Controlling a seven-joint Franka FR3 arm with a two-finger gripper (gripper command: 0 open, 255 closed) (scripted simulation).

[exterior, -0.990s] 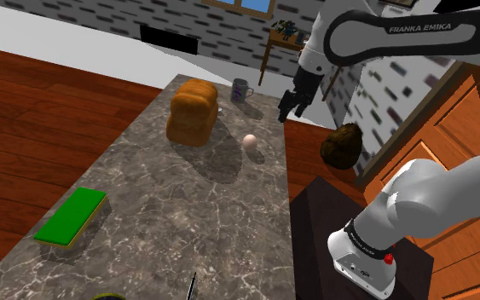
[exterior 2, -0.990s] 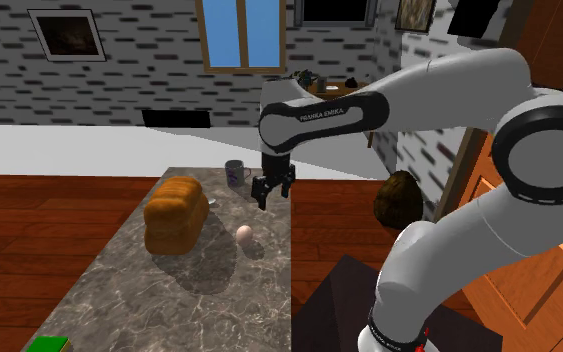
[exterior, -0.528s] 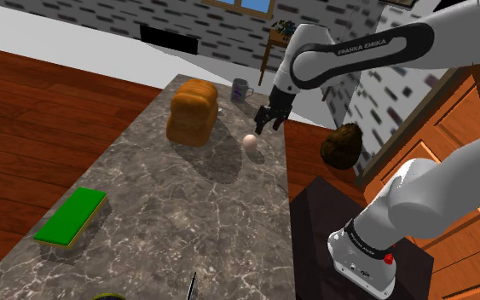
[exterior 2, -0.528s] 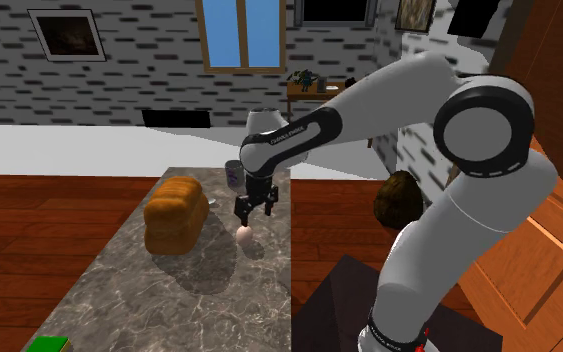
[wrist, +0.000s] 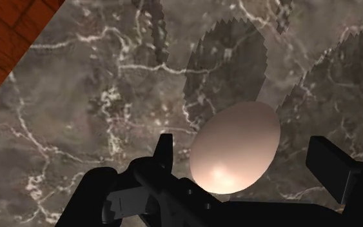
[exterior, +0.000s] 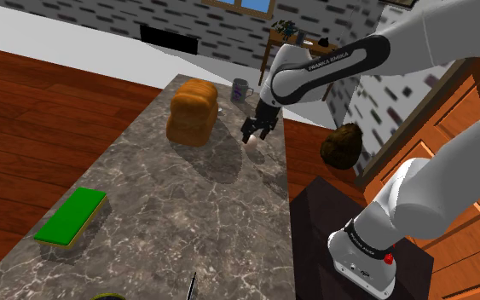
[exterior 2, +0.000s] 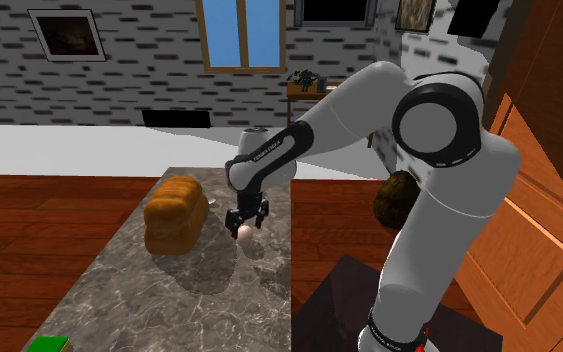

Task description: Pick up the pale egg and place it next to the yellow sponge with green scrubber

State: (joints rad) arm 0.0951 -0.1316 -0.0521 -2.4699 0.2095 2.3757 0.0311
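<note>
A grey, white-veined marble counter [exterior: 187, 213] runs through a room with a red-brown wooden floor [exterior: 25, 94] and grey brick walls, and in the second exterior view I can see a blue window [exterior 2: 242, 35] at twelve o'clock. In the shoulder view the pale egg [exterior: 251, 144] lies on the marble towards the counter's three o'clock edge. The black gripper [exterior: 253, 135] is directly over it, pointing down from the white arm. In the second exterior view the gripper [exterior 2: 246, 226] sits low against the egg [exterior 2: 242, 233]. My wrist camera looks down on the egg [wrist: 236, 148] between the two black fingers [wrist: 166, 147]. The gripper [wrist: 244, 151] is spread wide and straddles it, and marble shows on either side between shell and finger, so nothing is clasped. Reading the shoulder view from the egg, a brown bread loaf [exterior: 193, 111] stands at ten o'clock, near but apart. A small grey mug [exterior: 242, 89] stands at twelve o'clock towards the far end of the counter. The sponge [exterior: 71, 216], green on top with a yellow layer beneath, lies flat at about eight o'clock, well apart, close to the counter's nine o'clock edge. In the second exterior view the loaf [exterior 2: 175, 213] sits at nine o'clock from the gripper and the sponge [exterior 2: 47, 345] just shows at the lower corner. A dark brown rounded lump [exterior: 342, 145] sits off the counter at three o'clock from the egg, above the dark stand [exterior: 323, 213].
</note>
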